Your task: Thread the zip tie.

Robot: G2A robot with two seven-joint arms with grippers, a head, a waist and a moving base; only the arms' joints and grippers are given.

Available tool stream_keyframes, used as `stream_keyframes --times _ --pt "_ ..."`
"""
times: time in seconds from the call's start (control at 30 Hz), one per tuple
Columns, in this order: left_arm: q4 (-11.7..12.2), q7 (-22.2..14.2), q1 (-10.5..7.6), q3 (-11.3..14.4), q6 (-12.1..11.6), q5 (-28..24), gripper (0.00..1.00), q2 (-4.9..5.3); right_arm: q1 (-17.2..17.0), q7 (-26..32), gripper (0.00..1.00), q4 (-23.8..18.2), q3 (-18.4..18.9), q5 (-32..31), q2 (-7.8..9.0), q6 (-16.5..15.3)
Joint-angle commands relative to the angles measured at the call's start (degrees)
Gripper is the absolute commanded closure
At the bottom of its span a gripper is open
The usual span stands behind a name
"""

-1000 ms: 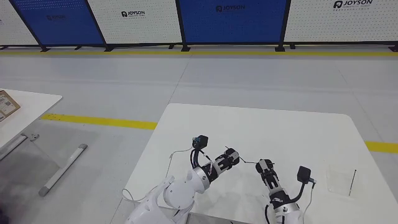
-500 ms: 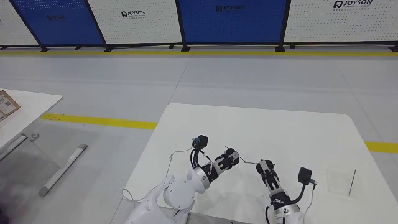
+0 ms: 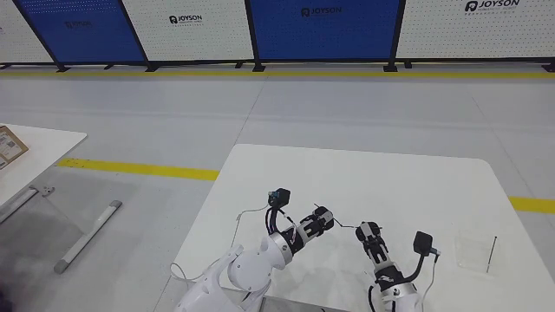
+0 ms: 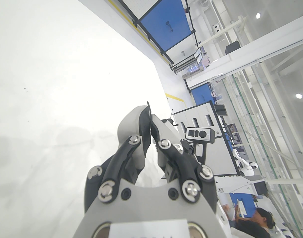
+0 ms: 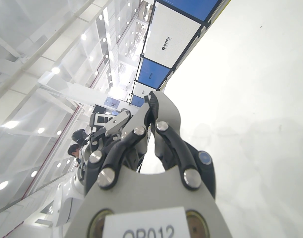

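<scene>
Left gripper [image 3: 323,219] hovers over the near middle of the white rectangular table [image 3: 364,173], its two grey fingers with black pads pressed together. In the left wrist view a sliver of the thin black zip tie [image 4: 148,103] pokes out past the closed tips of the left gripper [image 4: 150,115]. Just to its right, close by, the right gripper [image 3: 368,230] is also clamped shut, and in the right wrist view a small black end shows at the tips of the right gripper [image 5: 149,103]. From above, the thin black zip tie [image 3: 344,225] runs as a fine dark line across the gap between the two grippers, above the tabletop. Well to the right, near the table's right edge, lies a clear shallow tray [image 3: 473,256] with a slim black strip [image 3: 492,253] in it.
</scene>
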Motion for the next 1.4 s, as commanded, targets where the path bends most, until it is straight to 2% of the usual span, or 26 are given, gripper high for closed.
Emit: stream_keyframes --times 0.0,1.03,1.27,1.37 --pt "0.00 0.00 0.00 0.00 0.00 0.00 1.00 0.00 0.01 0.05 1.00 0.10 0.03 0.00 -0.06 0.07" --pt "0.00 0.00 0.00 0.00 0.00 0.00 1.00 0.00 0.29 2.36 1.00 0.65 0.02 0.47 -0.49 -0.04" --pt "0.69 1.61 -0.48 0.69 -3.01 -4.27 1.00 -0.47 -0.15 0.87 1.00 0.27 0.85 4.25 -0.82 -1.72" --pt "1.20 2.08 -0.57 0.99 -4.07 -5.00 1.00 -0.58 0.11 1.50 1.00 0.64 0.53 4.73 -0.96 -1.20"
